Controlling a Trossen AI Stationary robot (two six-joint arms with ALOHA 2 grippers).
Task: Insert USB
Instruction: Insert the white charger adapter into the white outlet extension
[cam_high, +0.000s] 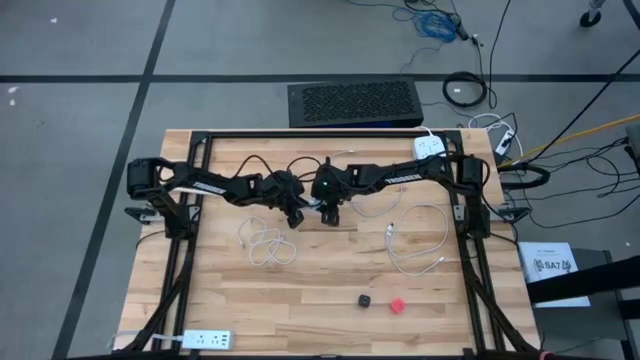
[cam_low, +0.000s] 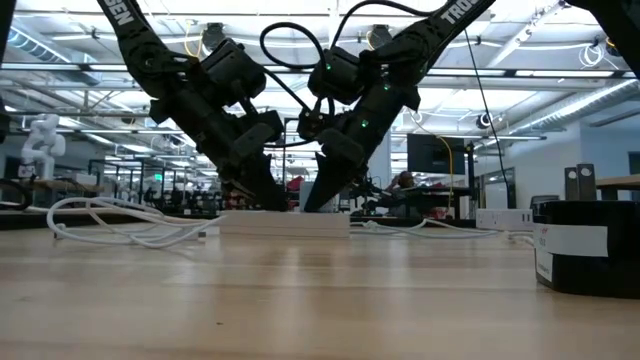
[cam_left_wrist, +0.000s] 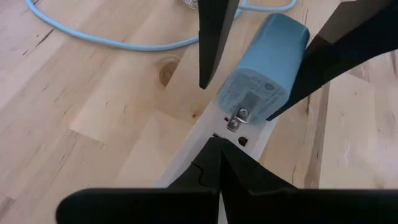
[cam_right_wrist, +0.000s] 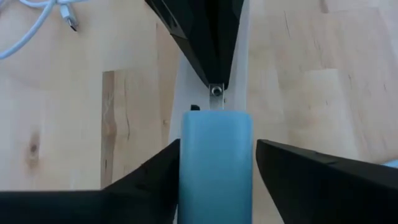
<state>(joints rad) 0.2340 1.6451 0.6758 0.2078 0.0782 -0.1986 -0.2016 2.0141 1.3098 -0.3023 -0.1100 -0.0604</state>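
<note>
Right gripper (cam_right_wrist: 217, 165) stands part open around blue charger (cam_left_wrist: 264, 68) at white power strip (cam_low: 283, 222).

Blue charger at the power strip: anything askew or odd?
Yes. The blue charger, between the right end effector's open fingers, sits tilted over the white power strip, its metal prongs still exposed, not seated. The left end effector presses on the strip just beside it. No damage shows.
</note>
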